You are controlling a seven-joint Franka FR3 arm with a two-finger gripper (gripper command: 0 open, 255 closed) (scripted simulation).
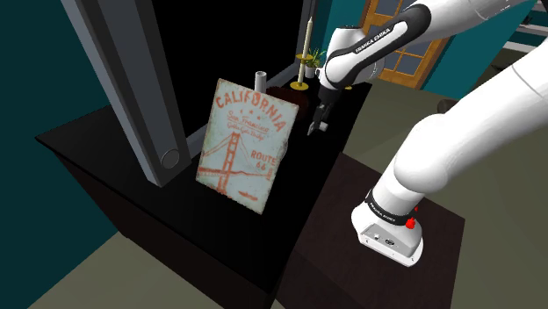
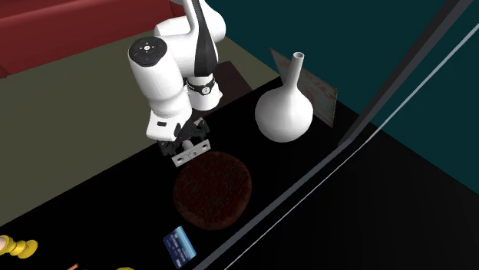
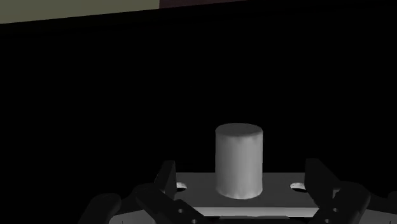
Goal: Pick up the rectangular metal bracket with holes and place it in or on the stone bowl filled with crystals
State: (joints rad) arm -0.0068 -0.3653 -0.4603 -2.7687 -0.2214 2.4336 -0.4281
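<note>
1. Dark, almost black table (image 2: pixel 130 207) stands in the middle of the room, with teal walls around it. In the shoulder view a wooden door (image 1: pixel 400 39) with glass panes is behind the arm.
2. From the second exterior view, the white arm comes down from 12 o'clock and its black gripper (image 2: pixel 188 142) hangs over the table.
3. The two fingers (image 3: pixel 321 181) are clamped on the grey bracket (image 2: pixel 190 152), one on each short side of it.
4. In the wrist view the grey bracket (image 3: pixel 238 162) is a flat plate with round holes, and a short thick cylinder stands up in its middle.
5. The dark brown bowl (image 2: pixel 213 190) is round with a rough filling. It lies on the table at about 5 o'clock from the gripper.
6. The bracket is just beside the bowl's rim, at the bowl's 11 o'clock. I cannot tell how high above the table it is.
7. A white vase (image 2: pixel 284 111) with a thin neck stands at 2 o'clock from the bowl, well apart from it.
8. A small blue card (image 2: pixel 179 245) lies at 7 o'clock from the bowl, near its edge.
9. In the shoulder view a California poster (image 1: pixel 246 145) stands tilted on the table at 8 o'clock from the gripper (image 1: pixel 318 121). A tall candle (image 1: pixel 306 48) stands at 12 o'clock from it.
</note>
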